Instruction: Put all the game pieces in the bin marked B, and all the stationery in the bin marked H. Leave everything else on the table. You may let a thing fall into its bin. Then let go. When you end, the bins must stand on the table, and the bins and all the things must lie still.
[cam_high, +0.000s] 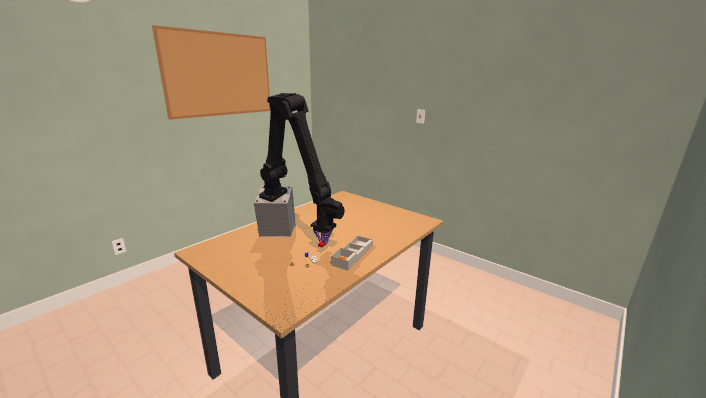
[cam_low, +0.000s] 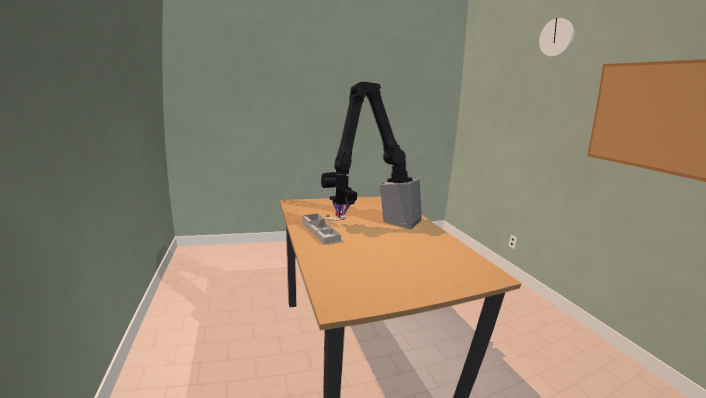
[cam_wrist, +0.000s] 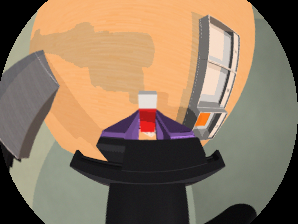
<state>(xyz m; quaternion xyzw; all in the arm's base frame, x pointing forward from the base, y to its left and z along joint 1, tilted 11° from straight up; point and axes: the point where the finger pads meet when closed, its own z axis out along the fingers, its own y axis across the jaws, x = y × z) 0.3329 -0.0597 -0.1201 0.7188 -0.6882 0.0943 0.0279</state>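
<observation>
The bins (cam_high: 353, 251), a grey row of three joined compartments, stand on the wooden table (cam_high: 280, 320) well apart from the grey pedestal (cam_high: 274, 220) that carries the black arm (cam_high: 312, 160); the compartment nearest the table's front edge already holds something orange (cam_high: 343, 258), while the other two look bare from the wrist view, and no letters can be read on any of them, so which is B and which is H cannot be told. The gripper (cam_high: 322, 239) hangs low over the table just beside the bins, its jaws clenched on a small red piece (cam_wrist: 147, 120) with a pale top, which looks like either an eraser or a playing token. A blue piece (cam_high: 306, 254), a white die (cam_high: 313, 259) and two tiny dark bits (cam_high: 292, 263) lie on the table near the bins. To do the carry well, I judge the arm should lift the red piece above the bin wall before moving sideways, so that neither the fingers nor the piece knock the light bins out of place, then centre it over the right compartment and release from a low height so it does not bounce out.
</observation>
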